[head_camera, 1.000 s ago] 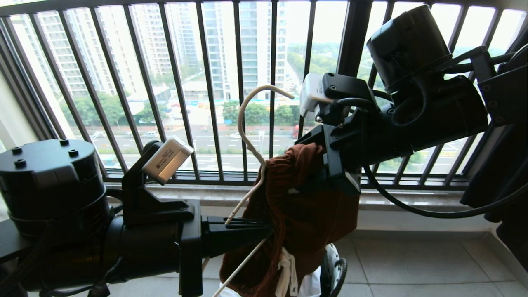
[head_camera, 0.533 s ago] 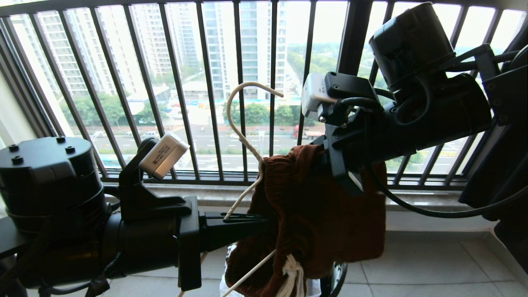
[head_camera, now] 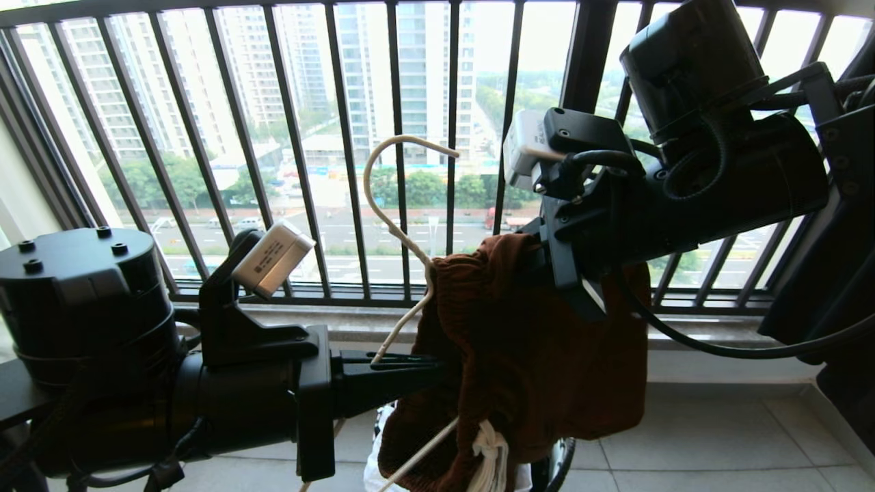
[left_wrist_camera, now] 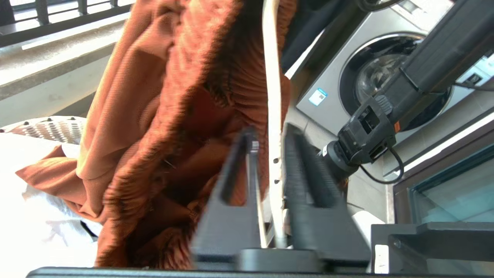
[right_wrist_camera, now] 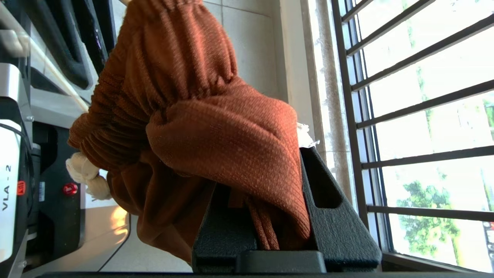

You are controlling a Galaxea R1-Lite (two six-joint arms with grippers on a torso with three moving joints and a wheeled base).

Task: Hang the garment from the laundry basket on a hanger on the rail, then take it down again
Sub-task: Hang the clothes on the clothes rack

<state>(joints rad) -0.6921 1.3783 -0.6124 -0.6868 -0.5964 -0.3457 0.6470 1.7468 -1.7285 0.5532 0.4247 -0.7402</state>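
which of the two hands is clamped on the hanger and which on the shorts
The left hand pinches the thin cream-white wire hanger; the right hand grips the rust-brown ribbed shorts.

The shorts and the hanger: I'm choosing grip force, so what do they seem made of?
The shorts: soft rust-brown woven or knit fabric, matte, judging by the grainy weave, gathered ribbed waistband and limp folds. The hanger: a thin, stiff cream-white rod, smooth and matte, probably coated wire or plastic; which one is unclear.
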